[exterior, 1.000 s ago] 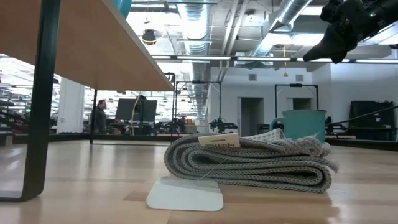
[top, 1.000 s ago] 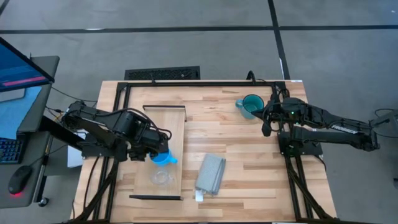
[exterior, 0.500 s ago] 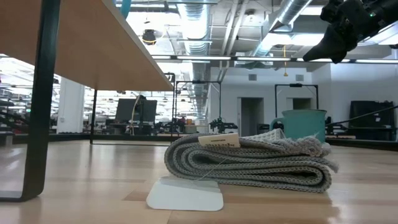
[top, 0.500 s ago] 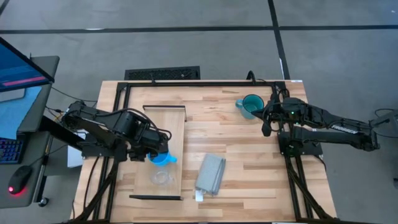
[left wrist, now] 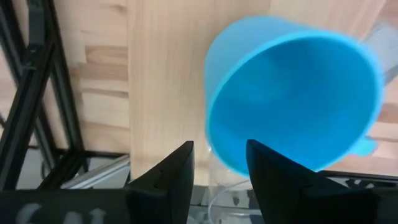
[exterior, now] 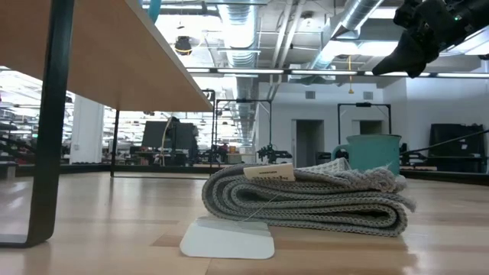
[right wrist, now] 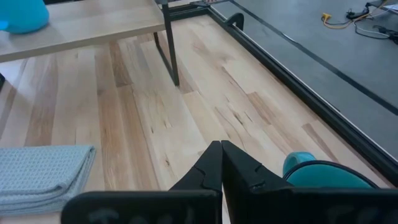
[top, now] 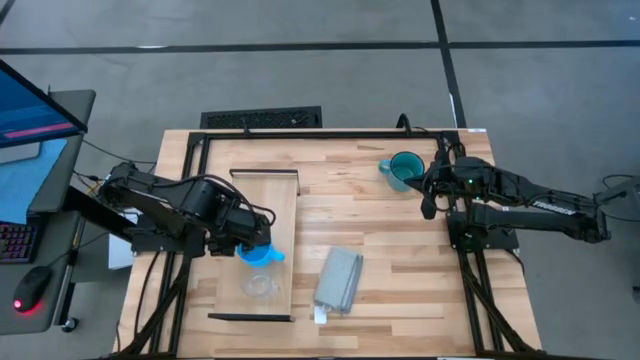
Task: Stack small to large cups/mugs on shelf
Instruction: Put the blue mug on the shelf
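Nothing has moved: left gripper [top: 262, 247] fingers are still parted at the rim of the bright blue mug [top: 262, 254] on the shelf [top: 262, 205], beside the clear cup [top: 259, 285]. Right gripper [top: 429, 207], fingers clenched, hangs beside the teal mug [top: 405, 168].

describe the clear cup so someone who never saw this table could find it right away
Start at the pale wooden shelf on the table's left half. The clear cup stands on its near end, just beside the blue mug at the left gripper. It is the only see-through vessel; the others are blue and teal.
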